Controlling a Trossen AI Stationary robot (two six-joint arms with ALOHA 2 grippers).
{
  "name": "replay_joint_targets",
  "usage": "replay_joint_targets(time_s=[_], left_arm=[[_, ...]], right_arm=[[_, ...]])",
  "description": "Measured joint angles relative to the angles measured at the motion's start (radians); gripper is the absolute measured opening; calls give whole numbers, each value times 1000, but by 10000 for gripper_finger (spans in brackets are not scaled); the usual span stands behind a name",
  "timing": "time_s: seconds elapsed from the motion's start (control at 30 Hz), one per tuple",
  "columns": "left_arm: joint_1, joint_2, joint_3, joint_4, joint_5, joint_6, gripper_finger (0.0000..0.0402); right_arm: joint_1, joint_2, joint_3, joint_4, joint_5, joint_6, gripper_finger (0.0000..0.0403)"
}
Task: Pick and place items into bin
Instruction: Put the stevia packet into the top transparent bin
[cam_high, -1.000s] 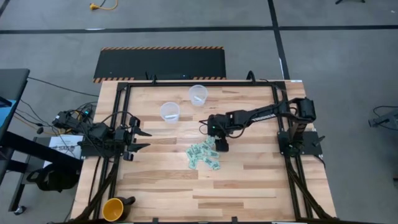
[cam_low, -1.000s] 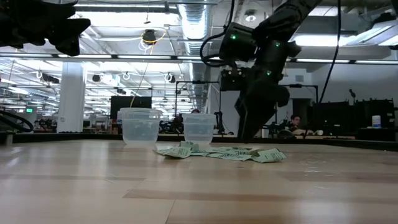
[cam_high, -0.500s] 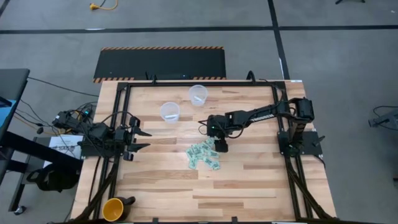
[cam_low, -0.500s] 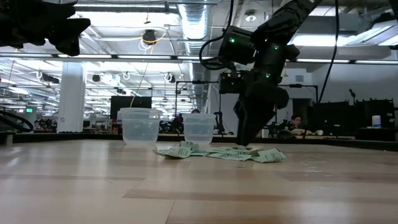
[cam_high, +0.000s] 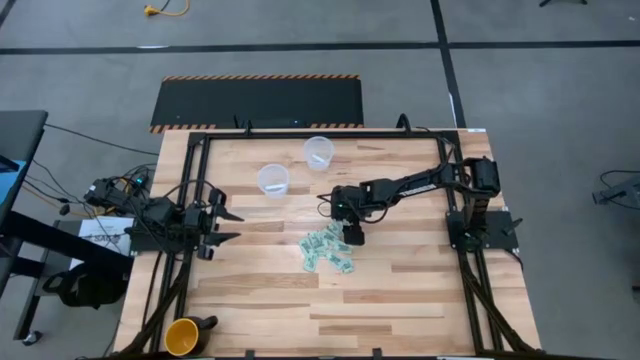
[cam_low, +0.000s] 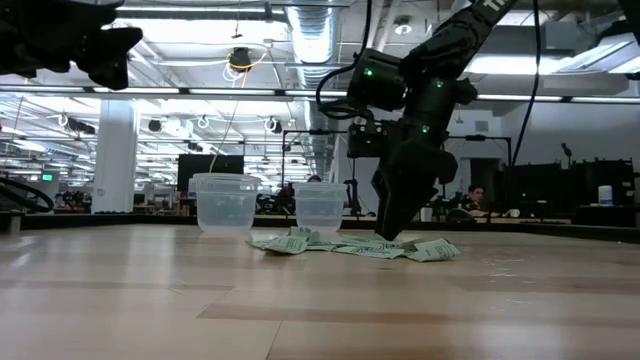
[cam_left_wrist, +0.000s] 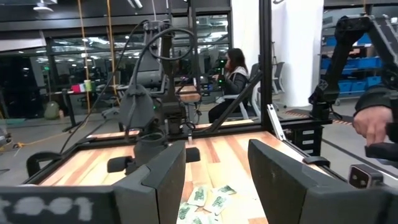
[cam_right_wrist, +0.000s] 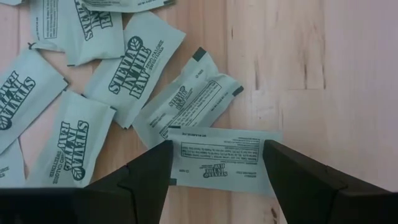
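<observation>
Over the packet pile at mid-table, right tool (cam_high: 352, 235) hanging open.
Packets (cam_right_wrist: 134, 68) reading "STEVIA IN THE RAW" are lying loose on the table (cam_high: 400, 290); wide fingers (cam_right_wrist: 149, 180) are straddling one packet (cam_right_wrist: 221, 158), gripping nothing; left tool (cam_high: 222, 225) is waiting part-open at the left edge.

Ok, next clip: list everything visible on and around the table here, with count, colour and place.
Packets: a loose pile, too many to count, mint-green and white, table centre.
Clear cups: two, transparent, far side of table, apart from the pile.
Yellow cup: one, near left corner.
Table: one, light wood.
Black mat: one, hazard-striped edges, floor beyond table.
People: several, around the room.
Right gripper: open, fingers down either side of one packet at the pile's edge.
Left gripper: open, waiting at table's left edge.
</observation>
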Motion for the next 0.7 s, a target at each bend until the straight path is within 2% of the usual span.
replay_joint_targets(time_s=[0.27, 0.7], left_arm=[[0, 0, 0, 0, 8, -2, 166], [0, 0, 0, 0, 7, -2, 166]], right_arm=[[-5, 1, 0, -7, 4, 10, 239], [-5, -4, -3, -24, 3, 10, 166]])
